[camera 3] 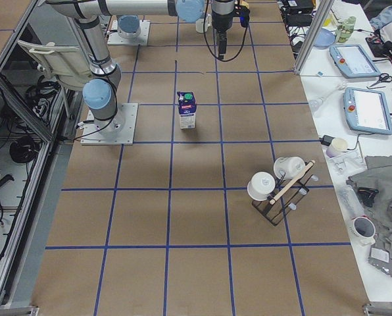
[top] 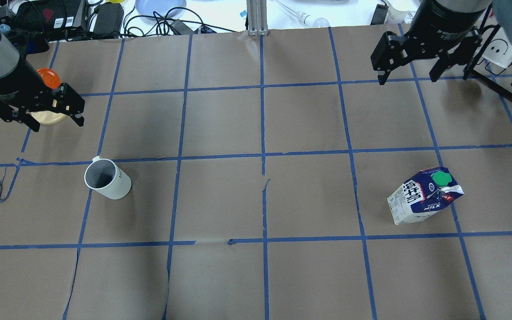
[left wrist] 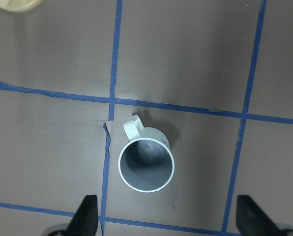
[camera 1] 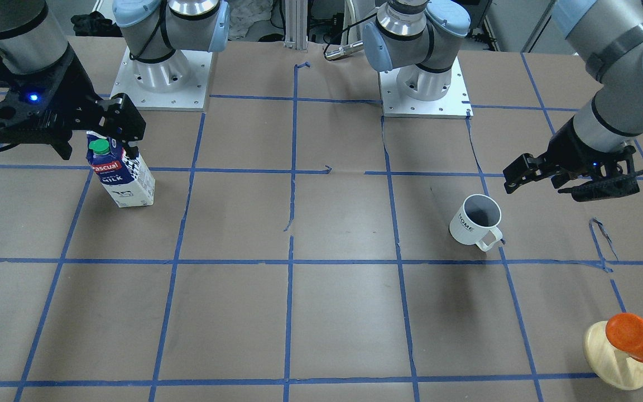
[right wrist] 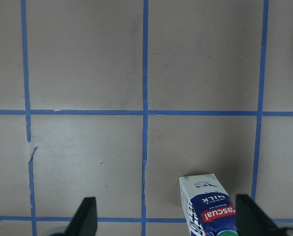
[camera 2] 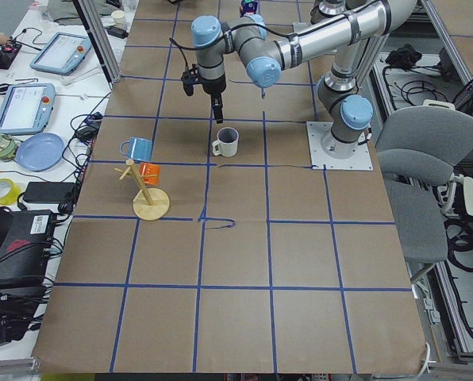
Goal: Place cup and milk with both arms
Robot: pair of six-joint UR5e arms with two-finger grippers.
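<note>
Left gripper (top: 57,125) is hanging spread and empty above the far left of the tabletop (top: 260,275). In the left wrist view its fingers (left wrist: 86,216) are flanking the cup (left wrist: 146,164) without touching it. Right gripper (top: 407,79) is likewise hanging spread and holding nothing, over the far right. In the right wrist view the milk (right wrist: 208,204) is showing at the lower edge, near one finger.

The cup is standing upright in the left half, mouth up, with its handle turned toward the far side. It is sitting just beside a crossing of blue tape lines (left wrist: 112,101) and well in from every tabletop edge. The milk is standing upright in the right half, green cap up. A wide stretch of brown paper is lying between the two, and each is sitting well apart from the things at its end of the tabletop.

Counting gives two grippers, one cup and one milk. On the far left a wooden stand (camera 1: 614,357) is carrying one orange object (camera 1: 634,335). The exterior left view is also showing one blue mug (camera 2: 137,148) on it, which the front-facing view is cutting off almost wholly. On the far right the exterior right view is showing a rack (camera 3: 269,209) with two white cups (camera 3: 262,185), only partly caught at the overhead view's edge.
</note>
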